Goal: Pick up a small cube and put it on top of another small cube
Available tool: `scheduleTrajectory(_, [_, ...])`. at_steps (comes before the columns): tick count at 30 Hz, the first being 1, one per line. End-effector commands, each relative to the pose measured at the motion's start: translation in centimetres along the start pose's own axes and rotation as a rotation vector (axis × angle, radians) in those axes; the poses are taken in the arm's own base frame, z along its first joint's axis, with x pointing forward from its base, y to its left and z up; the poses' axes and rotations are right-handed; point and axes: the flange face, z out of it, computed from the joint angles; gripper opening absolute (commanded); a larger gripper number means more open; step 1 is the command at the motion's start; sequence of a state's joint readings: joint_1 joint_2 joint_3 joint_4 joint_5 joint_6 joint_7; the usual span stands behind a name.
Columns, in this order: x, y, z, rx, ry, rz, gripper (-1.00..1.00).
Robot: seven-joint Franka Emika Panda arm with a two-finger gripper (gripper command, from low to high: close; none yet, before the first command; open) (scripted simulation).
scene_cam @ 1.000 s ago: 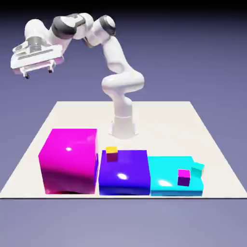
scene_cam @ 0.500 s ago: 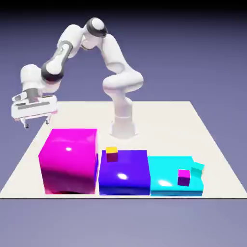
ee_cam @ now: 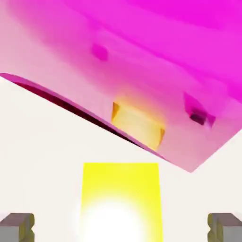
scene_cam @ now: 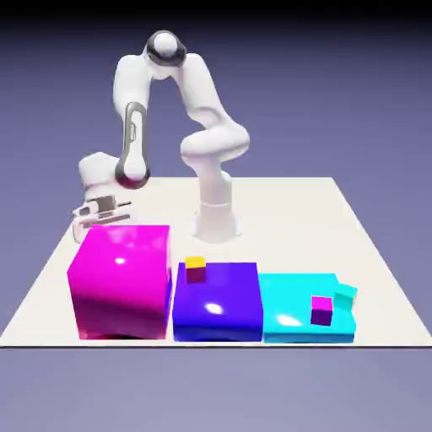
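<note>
- Your gripper (scene_cam: 91, 221) sits low behind the magenta block (scene_cam: 121, 281), at the exterior view's left; the block's top edge hides its fingertips in that view.
- In the hand view you see both grey fingertips (ee_cam: 17, 226) at the bottom corners, spread wide and released, gripping nothing.
- Between those fingertips, on the table (ee_cam: 42, 156), lies a yellow cube (ee_cam: 121, 196), bright with glare near the bottom edge. The tips stand clear of its sides.
- Just beyond the cube, the glossy wall of the magenta block fills the upper part of the hand view and mirrors the yellow cube as a tilted patch.
- You cannot see this yellow cube in the exterior view; the magenta block stands in front of it.
- In the exterior view, a second small cube, yellow on top with a magenta side (scene_cam: 196, 269), sits on the back left corner of the blue block (scene_cam: 217, 299).
- A magenta cube (scene_cam: 321, 310) rests on the cyan block (scene_cam: 302, 314), with a teal cube (scene_cam: 345, 295) just beside it at the block's back right corner.
- The three big blocks stand side by side along the table's near edge.
</note>
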State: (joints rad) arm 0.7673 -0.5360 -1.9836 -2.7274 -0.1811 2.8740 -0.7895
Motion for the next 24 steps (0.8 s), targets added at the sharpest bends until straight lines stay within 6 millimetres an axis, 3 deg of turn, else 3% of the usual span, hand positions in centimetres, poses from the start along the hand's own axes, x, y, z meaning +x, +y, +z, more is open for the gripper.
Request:
scheduleTrajectory(1, [0.0, 0.1, 0.6, 0.001, 0.003, 0.000, 0.00])
scheduleTrajectory(10, [-0.7, 0.5, 5.7, -0.002, -0.008, 0.000, 0.00])
scheduleTrajectory(11, [-0.7, 0.5, 5.7, -0.002, -0.008, 0.000, -1.00])
scheduleTrajectory(12, [-0.7, 0.5, 5.7, -0.002, -0.008, 0.000, -1.00])
scheduleTrajectory(24, [0.5, 0.1, -1.3, -0.010, -0.001, 0.031, -1.00])
